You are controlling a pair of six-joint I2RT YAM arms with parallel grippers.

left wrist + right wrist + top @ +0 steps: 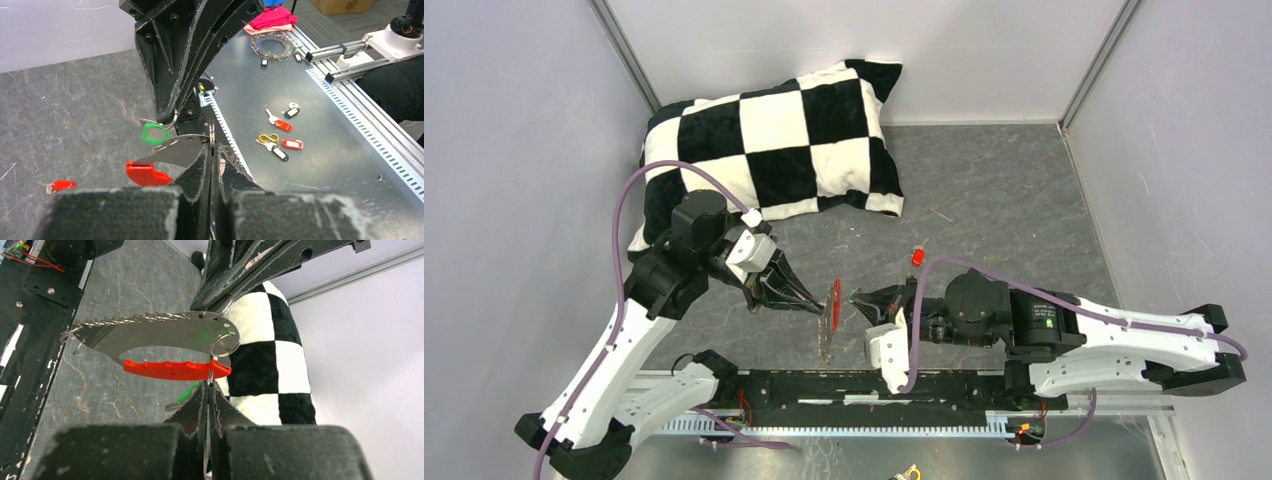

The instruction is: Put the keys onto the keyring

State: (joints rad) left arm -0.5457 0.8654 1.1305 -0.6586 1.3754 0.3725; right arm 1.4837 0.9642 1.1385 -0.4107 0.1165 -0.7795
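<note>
We grip tight on both sides.
Our left claw (817, 307) pinches the keyring (175, 370), our right claw (857, 296) pinches the green key (155, 134); the red key (917, 257) lies apart on the table (1004, 200).

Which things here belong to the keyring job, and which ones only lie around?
Job: keyring with red fob, green key, red key.
Lying about: checkered pillow, spare keys, pink cloth.
</note>
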